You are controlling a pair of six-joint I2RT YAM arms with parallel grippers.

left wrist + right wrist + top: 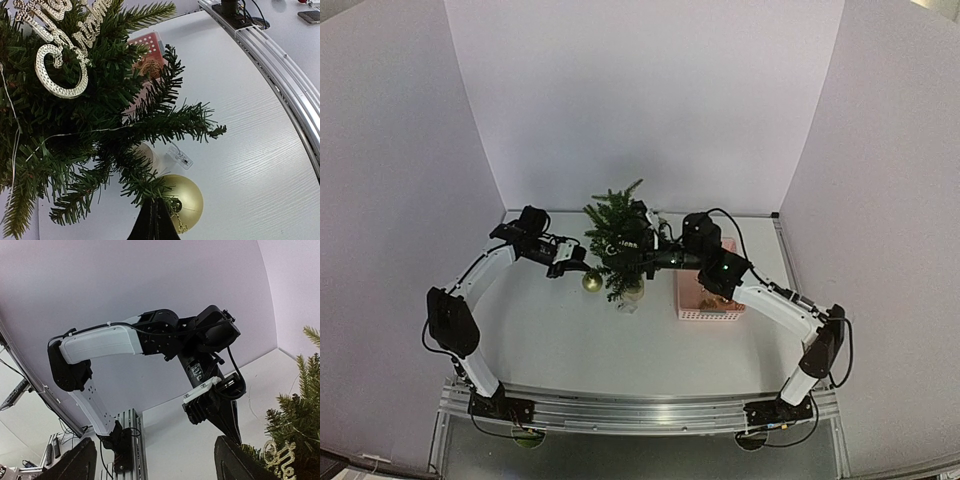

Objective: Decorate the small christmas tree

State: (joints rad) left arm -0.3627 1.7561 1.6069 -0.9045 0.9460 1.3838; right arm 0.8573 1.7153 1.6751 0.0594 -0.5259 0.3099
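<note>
white table (pixel 550 340), plain lilac walls. stands upright at frame centre of the overhead view: small christmas tree (pixel 613 232), long axis vertical, glitter sign (pixel 55 60) among its branches. hangs just lower left of it: left gripper (pixel 156 212), the nearer, pinched together, apparently on the cord of the gold bauble (pixel 186 197). right gripper (pixel 155 462) spread wide, empty. pink basket (pixel 708 298) right of the tree, something gold-brown inside, unclear.

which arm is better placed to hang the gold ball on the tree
Left. The left end effector is shut, apparently on the hanger of the gold ball, beside low branches of the small christmas tree. The right end effector is open and empty.
</note>
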